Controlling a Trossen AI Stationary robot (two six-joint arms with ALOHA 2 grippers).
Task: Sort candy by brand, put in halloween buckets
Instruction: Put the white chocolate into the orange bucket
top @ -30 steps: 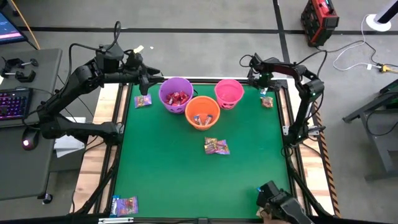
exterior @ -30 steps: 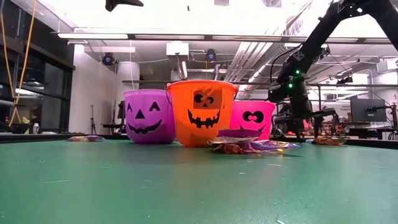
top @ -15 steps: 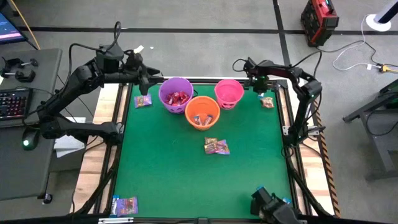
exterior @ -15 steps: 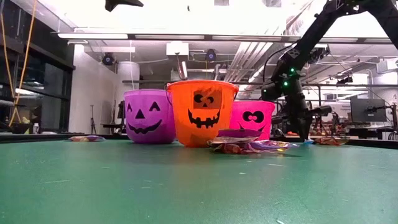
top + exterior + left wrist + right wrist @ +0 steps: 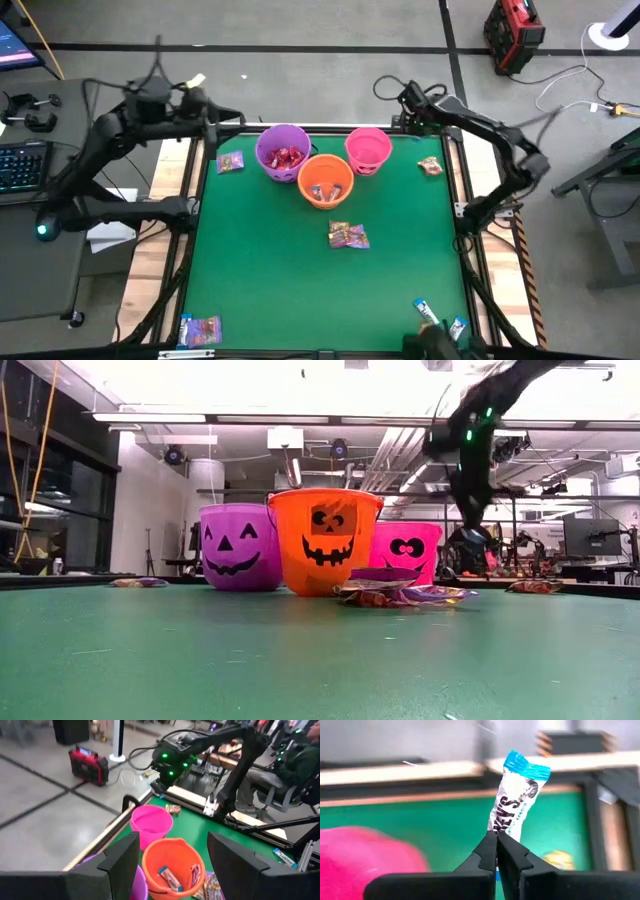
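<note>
My right gripper (image 5: 496,836) is pinched tight on a blue-and-white wrapped candy (image 5: 517,795), which stands upright above the fingertips with a crimped blue end on top and dark lettering down the white body. In the high view that gripper (image 5: 408,97) sits at the table's far edge, just beyond the pink bucket (image 5: 368,148). Three buckets cluster at the far middle of the green mat (image 5: 280,280): purple bucket (image 5: 283,150) with red wrappers inside, orange bucket (image 5: 326,178) in front, touching or nearly touching both neighbours, with a few sweets in it, pink one on the right. Loose candy: a small pile (image 5: 348,235) mid-table, near the orange bucket; one piece (image 5: 230,162) beside the purple bucket; a gold piece (image 5: 430,166) right of the pink bucket; a piece (image 5: 200,329) at the near left corner; two blue-and-white pieces (image 5: 440,320) at the near right corner. My left gripper (image 5: 170,865) has its fingers partly open, holding nothing, up over the far left edge behind the purple bucket. Most of the mat's near half is bare. The table has a dark frame; grey floor around it, a desk with keyboard (image 5: 10,165) on the left, a red case (image 5: 513,35) far right. The low view shows jack-o'-lantern faces on all three buckets and an open workshop behind.
</note>
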